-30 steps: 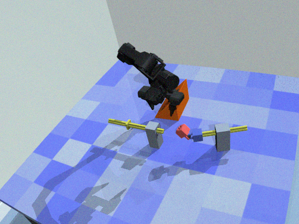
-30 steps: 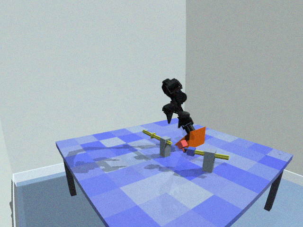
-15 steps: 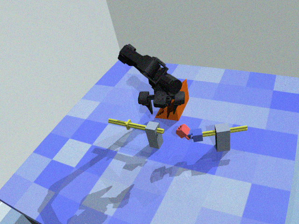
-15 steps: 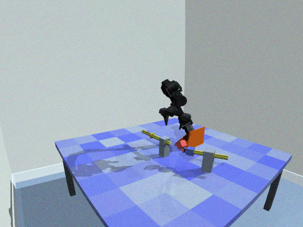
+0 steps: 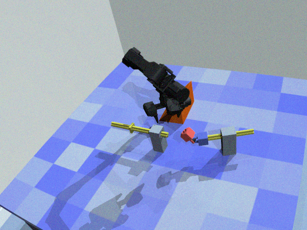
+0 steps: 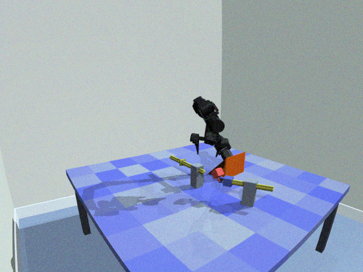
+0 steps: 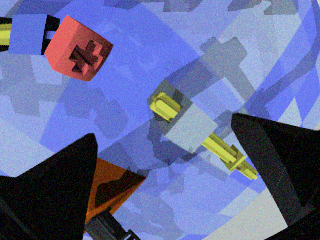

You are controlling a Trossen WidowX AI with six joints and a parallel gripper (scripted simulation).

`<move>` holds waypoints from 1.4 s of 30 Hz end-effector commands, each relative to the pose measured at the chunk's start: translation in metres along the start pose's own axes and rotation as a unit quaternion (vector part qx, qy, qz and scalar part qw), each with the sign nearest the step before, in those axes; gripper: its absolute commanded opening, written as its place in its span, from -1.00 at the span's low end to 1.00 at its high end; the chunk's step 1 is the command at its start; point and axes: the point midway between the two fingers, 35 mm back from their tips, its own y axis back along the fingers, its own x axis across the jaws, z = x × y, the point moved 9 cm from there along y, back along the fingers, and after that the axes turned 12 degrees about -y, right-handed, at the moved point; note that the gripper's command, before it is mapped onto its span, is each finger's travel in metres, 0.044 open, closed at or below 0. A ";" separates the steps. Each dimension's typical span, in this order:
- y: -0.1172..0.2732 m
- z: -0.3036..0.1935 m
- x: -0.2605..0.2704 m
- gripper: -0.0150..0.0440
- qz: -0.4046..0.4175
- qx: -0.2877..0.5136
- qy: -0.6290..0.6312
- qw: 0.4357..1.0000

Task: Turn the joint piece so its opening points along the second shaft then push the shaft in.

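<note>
The red joint piece (image 5: 187, 134) (image 6: 218, 172) (image 7: 62, 42) hangs tilted on its hinges at the blue fork (image 5: 202, 138) (image 6: 227, 181) (image 7: 28, 34) of the fixed yellow shaft (image 5: 244, 132) (image 6: 265, 187). In the wrist view its cross-shaped opening faces partly up at the camera. The fixed shaft's grey block (image 5: 228, 142) (image 6: 249, 194) stands at right. The second yellow shaft (image 5: 121, 125) (image 6: 190, 165) (image 7: 215, 145), with a collar, runs through its grey block (image 5: 158, 141) (image 6: 197, 177) (image 7: 190, 127); its end is apart from the joint piece. My gripper (image 5: 168, 119) (image 6: 207, 154) (image 7: 166, 130) is open and empty above and behind this block.
An orange angled panel (image 5: 189, 106) (image 6: 235, 164) (image 7: 112, 175) stands behind the joint piece, close by the arm's lower part. The blue checkered table (image 5: 223, 198) (image 6: 199, 231) carries both blocks. Walls stand behind the table.
</note>
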 end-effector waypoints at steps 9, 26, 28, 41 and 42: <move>-0.013 0.006 0.004 1.00 -0.009 0.019 0.176 0.984; -0.029 0.011 0.009 1.00 -0.008 0.046 0.390 0.920; -0.029 0.011 0.009 1.00 -0.008 0.046 0.390 0.920; -0.068 0.013 0.015 1.00 -0.008 0.046 0.390 0.920; -0.068 0.014 0.016 1.00 -0.008 0.046 0.390 0.920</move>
